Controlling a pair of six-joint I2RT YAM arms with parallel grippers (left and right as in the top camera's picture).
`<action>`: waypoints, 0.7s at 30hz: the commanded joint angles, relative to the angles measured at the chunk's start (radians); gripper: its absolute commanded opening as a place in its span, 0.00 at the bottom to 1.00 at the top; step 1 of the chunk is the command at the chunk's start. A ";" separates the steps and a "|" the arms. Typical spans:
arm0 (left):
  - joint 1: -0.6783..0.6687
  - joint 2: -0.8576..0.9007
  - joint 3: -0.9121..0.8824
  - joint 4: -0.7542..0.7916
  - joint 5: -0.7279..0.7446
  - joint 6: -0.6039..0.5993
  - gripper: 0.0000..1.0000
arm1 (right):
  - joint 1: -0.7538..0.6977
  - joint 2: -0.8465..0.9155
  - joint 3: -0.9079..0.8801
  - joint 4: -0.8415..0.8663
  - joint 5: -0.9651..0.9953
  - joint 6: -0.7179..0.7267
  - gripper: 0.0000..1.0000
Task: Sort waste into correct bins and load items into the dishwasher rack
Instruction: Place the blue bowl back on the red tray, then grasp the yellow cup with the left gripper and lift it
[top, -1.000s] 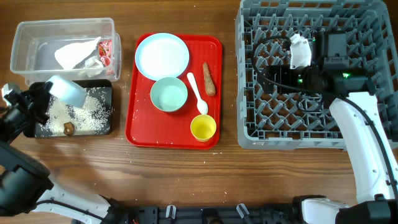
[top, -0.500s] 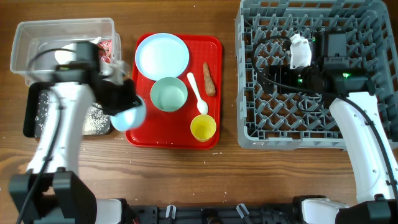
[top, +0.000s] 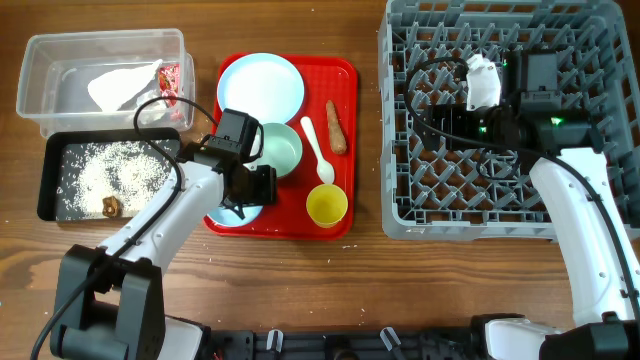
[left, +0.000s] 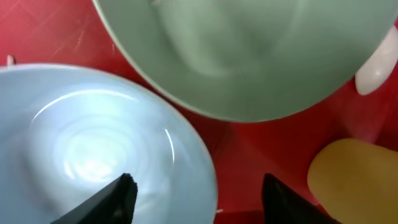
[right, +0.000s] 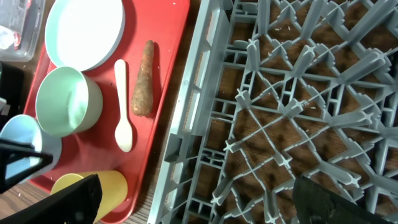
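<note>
The light blue bowl (top: 236, 213) (left: 93, 143) sits upright on the front left corner of the red tray. My left gripper (top: 247, 198) (left: 202, 198) is open just above it and astride its rim, one finger inside the bowl and the other over the tray. Close by are the pale green bowl (top: 275, 150) (left: 249, 56), the yellow cup (top: 326, 205) (left: 354, 180), the white spoon (top: 318, 150), the pale blue plate (top: 260, 85) and the brown food stick (top: 335, 125). My right gripper (top: 425, 118) (right: 205, 205) hangs wide open over the dishwasher rack (top: 500, 200) (right: 280, 106), holding nothing.
The clear tub (top: 40, 70) at the far left holds crumpled white paper (top: 120, 85) and a red-and-white wrapper (top: 170, 80). In front of it the black tray (top: 50, 185) holds rice grains (top: 120, 170) and a small brown lump (top: 110, 207). The red tray (top: 345, 190) lies between bins and rack.
My left arm carried the light blue bowl from over the black tray rightwards to the red tray, and its jaws have opened around the rim. The right arm has not moved.
</note>
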 joint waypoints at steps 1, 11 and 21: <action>-0.009 -0.009 0.153 -0.117 0.103 -0.003 0.71 | -0.001 -0.005 0.013 0.005 0.001 0.003 1.00; -0.193 0.029 0.269 -0.204 0.089 0.197 0.88 | -0.001 -0.005 0.013 0.012 0.001 0.004 1.00; -0.225 0.265 0.252 -0.143 0.050 0.187 0.26 | -0.001 -0.005 0.013 0.012 0.001 0.004 1.00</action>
